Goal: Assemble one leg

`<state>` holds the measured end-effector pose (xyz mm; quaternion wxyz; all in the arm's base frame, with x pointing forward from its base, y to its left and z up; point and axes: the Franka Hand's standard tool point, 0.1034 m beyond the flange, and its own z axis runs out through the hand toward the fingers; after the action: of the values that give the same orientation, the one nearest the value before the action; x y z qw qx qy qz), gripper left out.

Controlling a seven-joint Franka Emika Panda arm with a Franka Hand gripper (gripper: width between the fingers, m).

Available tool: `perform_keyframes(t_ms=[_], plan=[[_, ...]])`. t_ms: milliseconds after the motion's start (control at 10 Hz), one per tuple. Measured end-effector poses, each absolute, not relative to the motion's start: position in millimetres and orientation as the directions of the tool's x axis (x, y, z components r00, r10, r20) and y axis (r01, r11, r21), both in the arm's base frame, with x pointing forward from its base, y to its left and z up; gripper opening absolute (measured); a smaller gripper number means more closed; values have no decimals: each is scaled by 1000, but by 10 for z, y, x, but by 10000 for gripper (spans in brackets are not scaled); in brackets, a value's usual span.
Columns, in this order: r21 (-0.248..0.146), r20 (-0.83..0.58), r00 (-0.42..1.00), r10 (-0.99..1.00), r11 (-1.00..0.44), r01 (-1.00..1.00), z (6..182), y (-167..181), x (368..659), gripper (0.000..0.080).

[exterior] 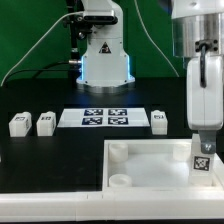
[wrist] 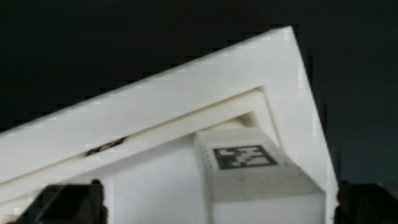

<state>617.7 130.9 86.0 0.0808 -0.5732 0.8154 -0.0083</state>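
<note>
A white leg [exterior: 203, 160] with a black-and-white tag stands upright in the near corner of the big white panel [exterior: 140, 155], at the exterior view's right. My gripper [exterior: 203, 138] hangs straight over it, jaws open, one finger on each side of the leg's top. In the wrist view the leg [wrist: 258, 185] and its tag sit between my dark fingertips [wrist: 71, 205], and the gripper [wrist: 217, 208] is not closed on it. The panel's corner [wrist: 160, 110] runs to a point beyond the leg. Whether the leg's foot sits in a socket is hidden.
Two more white legs [exterior: 19, 124] [exterior: 46, 122] lie at the exterior view's left and one [exterior: 159, 121] beside the marker board [exterior: 105, 118]. A round socket [exterior: 119, 181] shows in the panel's near left corner. The robot base and a lit stand [exterior: 105, 60] are behind.
</note>
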Motion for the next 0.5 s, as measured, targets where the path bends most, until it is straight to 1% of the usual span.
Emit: perform_keyframes(t_ms=[500], plan=[[-105,-120,-326,-938,338,-935,847,1310,6171,649]])
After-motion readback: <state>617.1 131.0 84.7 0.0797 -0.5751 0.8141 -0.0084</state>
